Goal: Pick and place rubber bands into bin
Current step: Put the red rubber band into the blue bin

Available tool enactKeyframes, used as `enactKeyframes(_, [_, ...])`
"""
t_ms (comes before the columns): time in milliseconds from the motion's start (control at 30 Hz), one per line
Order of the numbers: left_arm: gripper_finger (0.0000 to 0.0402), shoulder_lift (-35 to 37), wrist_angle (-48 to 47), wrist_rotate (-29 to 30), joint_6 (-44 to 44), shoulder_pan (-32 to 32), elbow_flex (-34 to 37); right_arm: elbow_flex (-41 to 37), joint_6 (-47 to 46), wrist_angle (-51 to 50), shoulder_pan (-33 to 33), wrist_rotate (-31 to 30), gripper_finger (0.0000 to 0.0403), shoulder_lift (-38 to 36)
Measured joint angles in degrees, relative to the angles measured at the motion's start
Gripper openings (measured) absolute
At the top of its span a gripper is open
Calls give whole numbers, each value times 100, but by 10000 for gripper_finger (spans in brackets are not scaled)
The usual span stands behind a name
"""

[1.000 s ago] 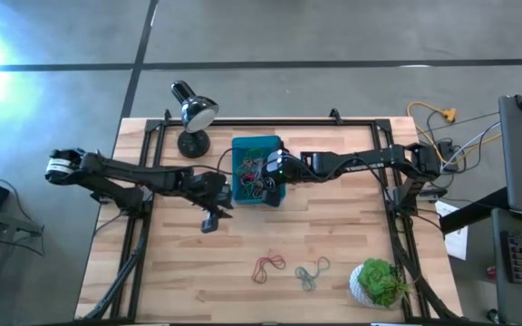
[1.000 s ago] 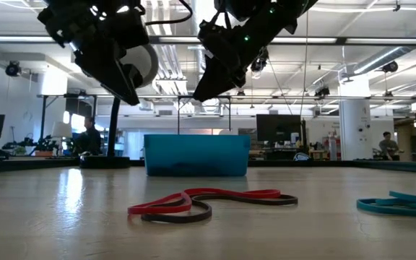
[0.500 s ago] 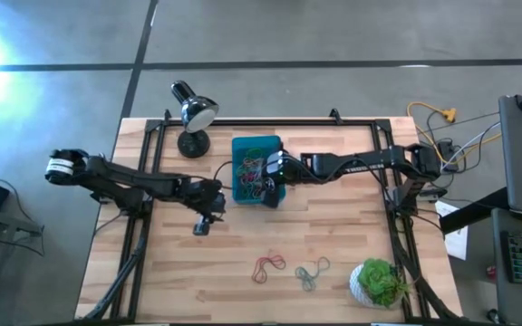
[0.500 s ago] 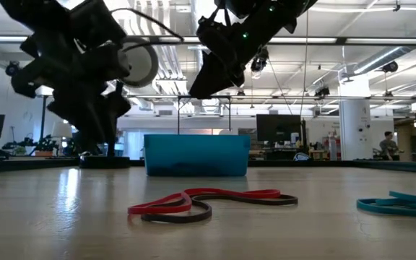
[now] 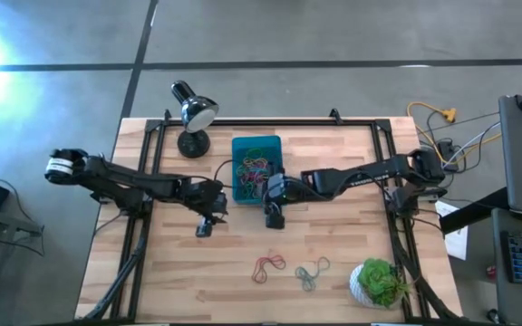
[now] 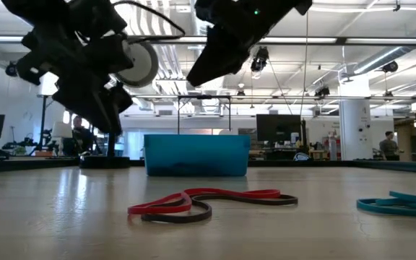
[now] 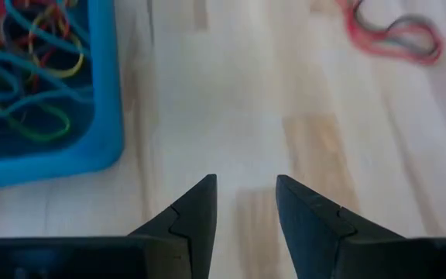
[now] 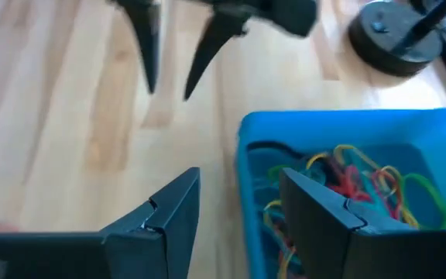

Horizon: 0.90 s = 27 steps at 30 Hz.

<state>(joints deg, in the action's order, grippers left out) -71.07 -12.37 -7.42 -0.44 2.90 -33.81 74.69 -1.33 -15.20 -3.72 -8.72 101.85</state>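
The teal bin [image 5: 256, 145] sits at the table's far middle with a tangle of coloured rubber bands [image 8: 355, 182] inside. More rubber bands lie flat on the wood near the front edge: a red one [image 5: 268, 265] and a dark one together, and teal-grey to their right. My left gripper [image 7: 246, 186] hangs open and empty over bare wood, left of the bin's near wall. My right gripper [image 8: 238, 186] hangs open and empty, high over the table just in front of the bin's near wall [image 5: 257, 198].
A black desk lamp [image 5: 193, 113] stands at the far left beside the bin. A green plant in a white pot [image 5: 379, 282] sits at the near right corner. Bare wood lies between the bin and the loose bands.
My right gripper has swung off the bin toward the table's near edge, staying high and open. My left gripper has sunk toward the table and drawn a little toward the left edge. The bands and the bin have not moved.
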Motion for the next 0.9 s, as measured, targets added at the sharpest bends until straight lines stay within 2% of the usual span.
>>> enactKeyframes(200, [118, 39, 428, -4, -151, 316, -111, 5, -319, -779, -369, 62, 171, -221])
enactKeyframes(333, [118, 18, 934, -9, -224, 659, -102, 4, -745, -1182, -742, 438, 171, -292])
enactKeyframes(500, [118, -93, 1812, -11, -194, 1090, 1, -24, -1203, -1208, -1291, 581, 171, -239])
enactKeyframes(667, [118, -101, 1990, -7, -22, 1290, 44, -39, -1666, -1226, -1794, 568, 171, -152])
enactKeyframes(900, [118, -111, 1942, 24, 91, 1292, 46, -50, -1842, -244, -2118, 272, 169, 277])
